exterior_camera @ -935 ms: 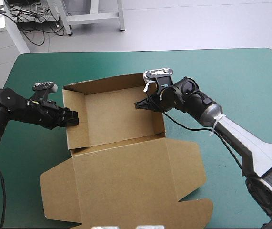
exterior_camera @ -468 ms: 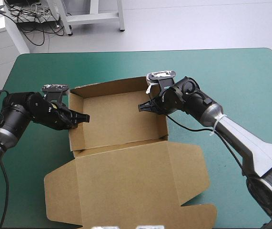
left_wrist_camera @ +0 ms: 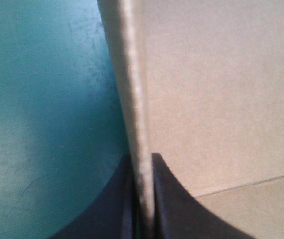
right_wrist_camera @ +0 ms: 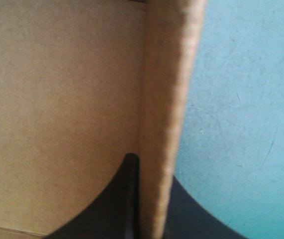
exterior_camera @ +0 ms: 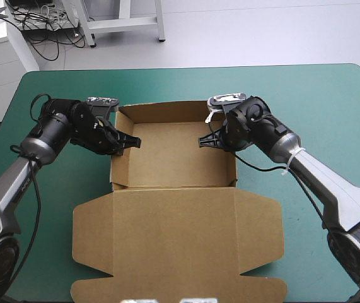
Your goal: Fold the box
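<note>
Two parts make up the brown box (exterior_camera: 174, 208), which lies in the middle of the teal-green table cover (exterior_camera: 306, 101). Nearest to us the lid (exterior_camera: 176, 246) lies flat on the cover, its side flaps and front tongue spread out. Just beyond it, joined along a crease, stands the open tray (exterior_camera: 173, 161), its walls raised. We see nothing inside the tray, only its bare brown floor. The left gripper (exterior_camera: 129, 142) reaches over the tray's left wall (exterior_camera: 113, 170) about midway along it. The left wrist view shows its black fingers (left_wrist_camera: 174, 209) all but closed, pinching that wall's top edge, one finger inside the tray and one outside. The right gripper (exterior_camera: 205, 141) does the same on the right wall (exterior_camera: 232, 167), its fingers (right_wrist_camera: 112, 204) nipped on the board edge. Beyond both stands the far wall (exterior_camera: 167, 112).

We judge the board light and fairly stiff, yet ready to bend at its creases and to dent under a hard squeeze. With nothing in it the tray will slide easily on the cover. Wall rims and flap edges look the best places to take hold.
</note>
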Motion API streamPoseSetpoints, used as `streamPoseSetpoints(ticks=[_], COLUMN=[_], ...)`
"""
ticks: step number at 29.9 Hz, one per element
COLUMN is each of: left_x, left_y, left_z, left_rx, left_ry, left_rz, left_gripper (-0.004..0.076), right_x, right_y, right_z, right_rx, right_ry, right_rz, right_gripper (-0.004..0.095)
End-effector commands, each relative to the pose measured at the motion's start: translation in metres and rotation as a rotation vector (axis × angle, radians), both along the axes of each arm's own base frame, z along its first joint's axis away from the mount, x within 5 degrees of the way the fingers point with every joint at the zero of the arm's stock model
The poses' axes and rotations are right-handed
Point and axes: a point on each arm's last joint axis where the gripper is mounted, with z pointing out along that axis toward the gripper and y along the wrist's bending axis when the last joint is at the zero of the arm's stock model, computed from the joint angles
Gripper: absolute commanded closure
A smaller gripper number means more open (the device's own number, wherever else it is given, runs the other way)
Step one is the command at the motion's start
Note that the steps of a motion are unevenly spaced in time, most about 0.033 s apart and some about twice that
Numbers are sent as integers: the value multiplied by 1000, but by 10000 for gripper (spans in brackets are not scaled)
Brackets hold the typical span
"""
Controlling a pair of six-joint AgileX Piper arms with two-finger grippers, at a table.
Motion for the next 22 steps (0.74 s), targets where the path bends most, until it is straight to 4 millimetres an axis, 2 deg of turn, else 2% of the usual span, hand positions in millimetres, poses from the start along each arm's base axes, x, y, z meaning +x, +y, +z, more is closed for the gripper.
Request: streamPoseSetpoints(ticks=[1, 6, 14, 19, 22], left_x=[9, 25, 40, 44, 44], left_y=[-16, -32, -46, -48, -48], left_z=[28, 9, -28, -36, -36], left_rx=[-67, 37, 81, 84, 91], left_ry=[-136, -125, -42, -36, -44], left_rz=[-17, -61, -100, -101, -127], left_gripper=[734, 734, 734, 733, 724], right_x=[1, 11, 25, 30, 32], right_y=[-17, -25, -18, -17, -16], right_z=[13, 3, -15, -22, -24], right_rx=[7, 25, 30, 6, -24], right_ry=[29, 75, 66, 77, 123], right_rz=[-8, -8, -2, -3, -11], right_gripper=[927, 928, 926, 910, 826])
